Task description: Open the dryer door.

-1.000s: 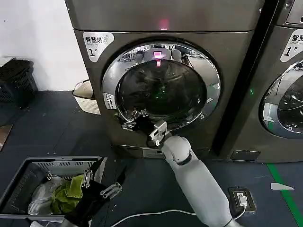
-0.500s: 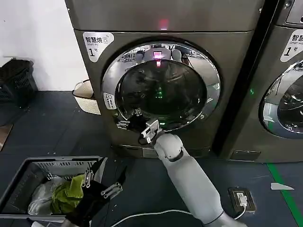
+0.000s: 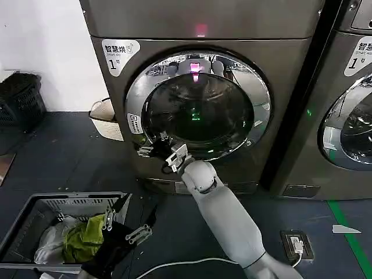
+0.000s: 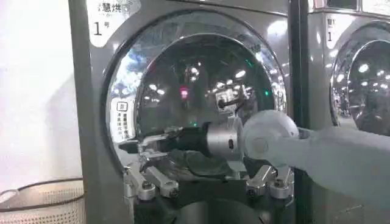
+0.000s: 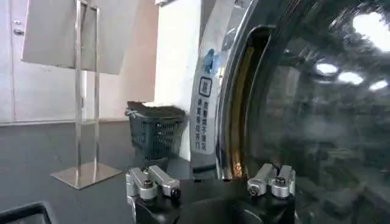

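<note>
Dryer door [image 3: 197,107] sits on the front of the dryer [image 3: 203,35], apparently not swung out yet. The right gripper [image 3: 156,145] is at its lower-left chrome rim, at the handle recess; I'd hook behind the rim edge and pull outward along the hinge arc, not straight back. Its fingers look spread around the rim edge, but an actual grip can't be confirmed; the left gripper [image 3: 123,228] is parked low, fingers apart, holding nothing.

The head camera looks forward and down at the dryer [image 3: 197,87] from some distance. The left wrist camera faces the dryer door [image 4: 195,103] from lower. The right wrist camera sits very close to the door's chrome rim [image 5: 228,91], looking along it. All three views share this door.
</note>
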Controlling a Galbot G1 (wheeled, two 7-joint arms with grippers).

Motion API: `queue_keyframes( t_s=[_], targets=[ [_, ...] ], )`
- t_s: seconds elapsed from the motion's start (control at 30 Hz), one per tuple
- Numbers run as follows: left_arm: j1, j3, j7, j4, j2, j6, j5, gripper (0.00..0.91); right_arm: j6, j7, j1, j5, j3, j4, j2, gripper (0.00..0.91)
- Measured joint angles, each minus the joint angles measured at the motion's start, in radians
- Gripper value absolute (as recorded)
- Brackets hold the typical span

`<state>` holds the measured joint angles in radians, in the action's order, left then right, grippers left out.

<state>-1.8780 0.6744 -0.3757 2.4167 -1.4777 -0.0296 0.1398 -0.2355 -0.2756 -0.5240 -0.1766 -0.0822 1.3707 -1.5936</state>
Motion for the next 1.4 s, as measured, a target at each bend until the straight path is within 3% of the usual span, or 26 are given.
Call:
queue_keyframes(
  t_s=[1.0, 1.4],
  targets=[
    [-0.023, -0.005, 0.0, 0.02, -0.026, -0.008, -0.023, 0.907, 0.033, 0.006, 0.1, -0.018, -0.055, -0.153, -0.016, 0.907],
    [-0.015, -0.008, 0.001, 0.005, -0.025, -0.013, -0.025, 0.907, 0.008, 0.004, 0.1, -0.07, -0.068, -0.139, -0.015, 0.907]
  ],
)
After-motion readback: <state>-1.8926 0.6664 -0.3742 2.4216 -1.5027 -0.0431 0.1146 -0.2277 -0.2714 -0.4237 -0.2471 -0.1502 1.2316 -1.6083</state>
